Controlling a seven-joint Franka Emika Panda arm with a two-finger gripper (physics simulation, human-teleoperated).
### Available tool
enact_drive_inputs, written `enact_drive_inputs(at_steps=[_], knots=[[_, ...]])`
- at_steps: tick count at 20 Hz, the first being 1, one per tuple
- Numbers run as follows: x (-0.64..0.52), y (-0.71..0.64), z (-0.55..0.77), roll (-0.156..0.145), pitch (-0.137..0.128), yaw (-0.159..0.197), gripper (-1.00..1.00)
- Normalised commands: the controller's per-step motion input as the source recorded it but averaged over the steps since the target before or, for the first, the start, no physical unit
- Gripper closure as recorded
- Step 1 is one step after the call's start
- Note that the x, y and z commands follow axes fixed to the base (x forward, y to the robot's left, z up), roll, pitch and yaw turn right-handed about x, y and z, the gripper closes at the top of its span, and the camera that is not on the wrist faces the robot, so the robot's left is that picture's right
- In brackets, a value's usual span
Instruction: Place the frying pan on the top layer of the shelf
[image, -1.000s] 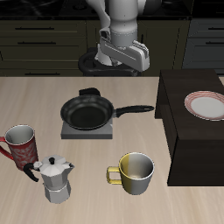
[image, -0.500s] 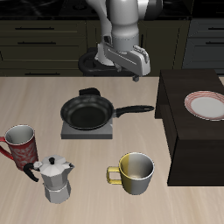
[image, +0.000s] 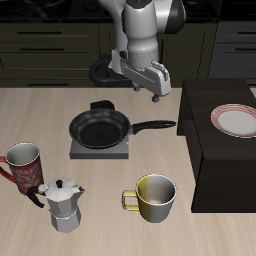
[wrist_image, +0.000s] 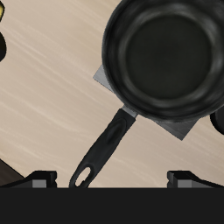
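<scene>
Table (image: 200, 235): frying pan (image: 99, 129) below end effector (image: 155, 97) (apart).

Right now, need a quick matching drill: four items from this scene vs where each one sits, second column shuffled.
Things:
1. frying pan
2. plate
3. moka pot
4. claw

Places:
A. on the shelf top
B. in the air above the pan's handle
C. on the grey burner plate
D. near the table's front edge, beside the red mug

Pairs: 1-C, 2-A, 3-D, 4-B
</scene>
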Motion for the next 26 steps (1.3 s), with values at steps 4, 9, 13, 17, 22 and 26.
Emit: enact_drive_inputs(at_steps=[4, 9, 13, 17, 22, 26], knots=[[-0.03, 0.07, -0.11, 0.018, -0.068, -0.034, -1.00], [-0.07, 0.01, -0.12, 0.000, -0.051, -0.058, -1.00], [-0.06, 0.05, -0.08, -0.005, -0.045, -0.009, -1.00], [-0.01, -0.15, -0.16, -0.021, -0.022, -0.068, -1.00], [0.05, 0.02, -0.22, 0.005, 0.018, -0.042, -1.00], [0.05, 0.03, -0.24, 0.001, -0.006, -0.038, -1.00]])
